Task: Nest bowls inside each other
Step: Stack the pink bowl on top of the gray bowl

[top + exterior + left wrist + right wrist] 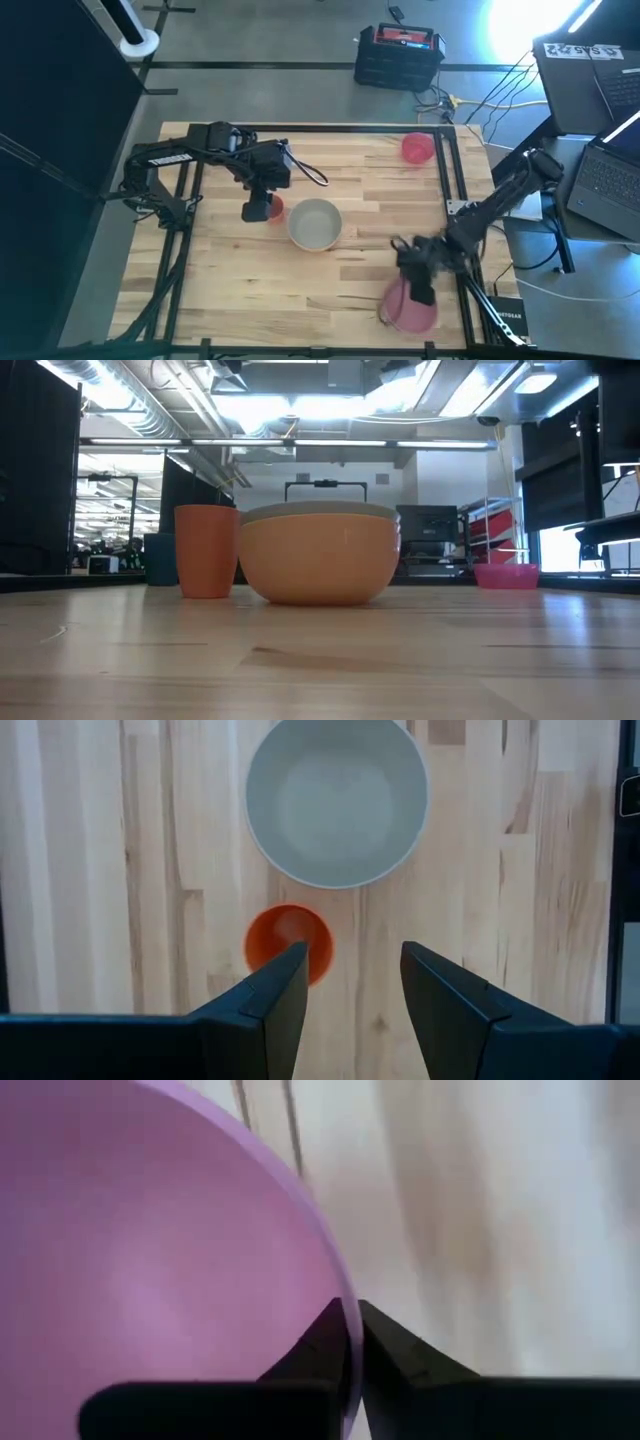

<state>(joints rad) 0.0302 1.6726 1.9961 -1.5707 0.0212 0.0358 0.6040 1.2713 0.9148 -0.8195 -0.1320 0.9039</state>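
A whitish bowl [315, 223] sits mid-table; in the low view its pale rim [320, 511] shows nested in an orange bowl [320, 565]. A small red cup [288, 938] stands just left of it, orange-looking [207, 550] in the low view. My left gripper [262, 208] hovers open above the small red cup. A pink-red bowl [418, 148] rests at the far right. At the near right, my right gripper [420, 293] is shut on a pale pink bowl [410, 310]. My right gripper pinches the pale pink bowl's rim [343, 1302], one finger [310, 1350] inside the bowl and the other outside the wall. The fingers come slanting down from above. I cannot tell whether the bowl is lifted or still rests on the table.
Black frame rails [447, 170] run along the table's right and left sides. Laptops [600, 180] stand off the table's right edge. Bare wood [330, 290] lies between the whitish bowl and the near edge.
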